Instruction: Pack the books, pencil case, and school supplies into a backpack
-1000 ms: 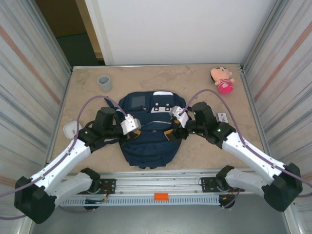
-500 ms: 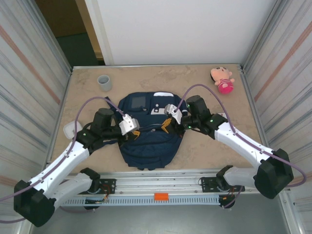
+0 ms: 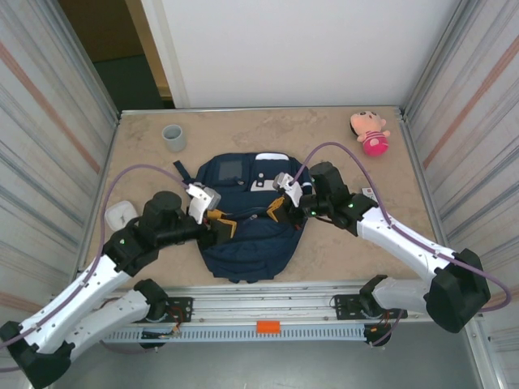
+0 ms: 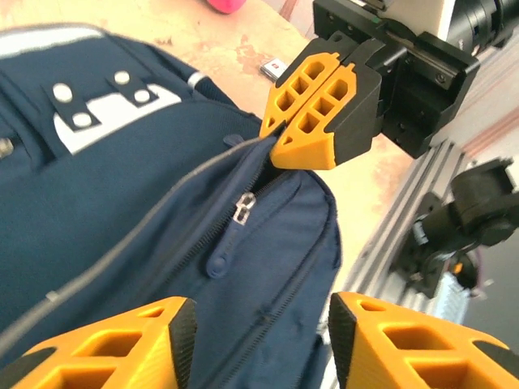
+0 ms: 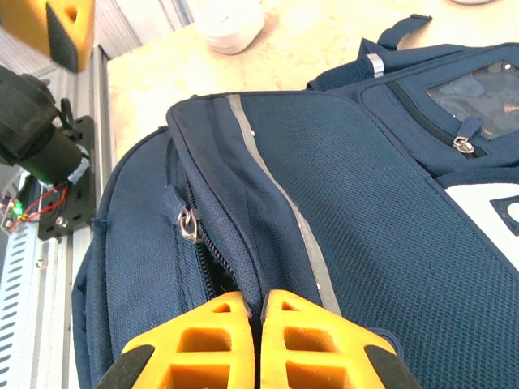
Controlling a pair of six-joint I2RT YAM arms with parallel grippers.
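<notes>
a large navy blue fabric backpack [image 3: 247,235] with white patches lies flat in the middle of the beige stone-look tabletop [image 3: 324,138], its top toward the far wall and its lower edge near the metal rail [image 3: 259,296] by the arms' bases. the right fingers [image 3: 278,208] sit over the backpack's right half, pressed tight together on a fold of its blue fabric just beside a light grey strip [image 5: 280,203]. in the right wrist view the fold runs straight in between the two orange tips, and a metal zip pull [image 5: 188,223] hangs just left of it. the left wrist view shows the same pinch from the other side, with the fabric drawn up into a small peak at the tips. the left fingers [image 3: 222,224] hover over the backpack's left half, near the right ones but not touching them. they stand moderately apart with nothing between them, and the blue cloth lies below the gap. a small slim whitish packet with red markings [image 4: 272,70] lies on the bare tabletop to the right of the backpack, close by the right arm. a grey cup [image 3: 173,138] stands upright at the far left and a pink plush doll [image 3: 370,132] sits in the far right corner. a white rounded object [image 3: 120,215] rests near the left edge. all three are apart from the backpack.
</notes>
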